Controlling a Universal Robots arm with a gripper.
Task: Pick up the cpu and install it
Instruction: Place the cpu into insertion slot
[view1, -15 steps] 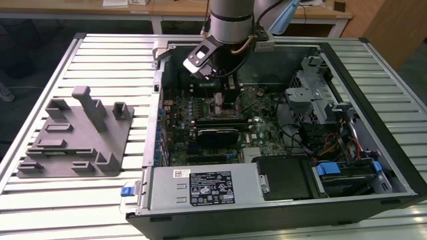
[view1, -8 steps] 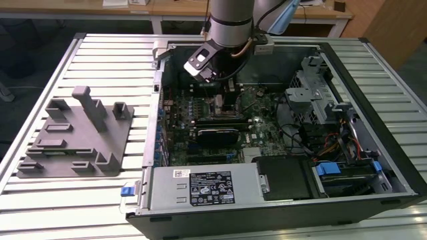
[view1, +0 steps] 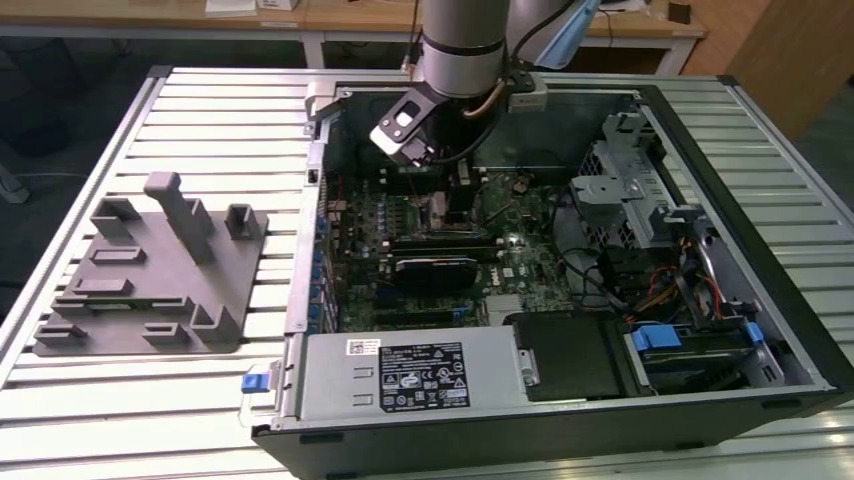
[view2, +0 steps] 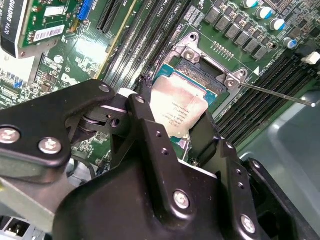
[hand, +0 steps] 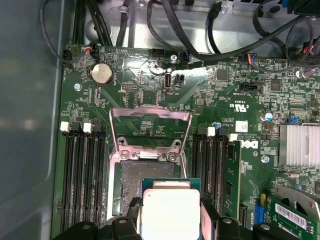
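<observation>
The cpu is a small square chip with a silvery top and a green rim, and my gripper is shut on it from two opposite sides. It hangs just over the open socket on the motherboard, slightly tilted and covering part of it. In the first wrist view the cpu sits between the black fingers, over the near part of the socket. The socket's metal frame is flipped up. In the exterior view the gripper reaches down into the open computer case.
The socket's thin lever sticks out sideways. Memory slots flank the socket. A black card, a power supply, cables and a drive cage crowd the case. A grey fixture stands on the slatted table at the exterior view's left.
</observation>
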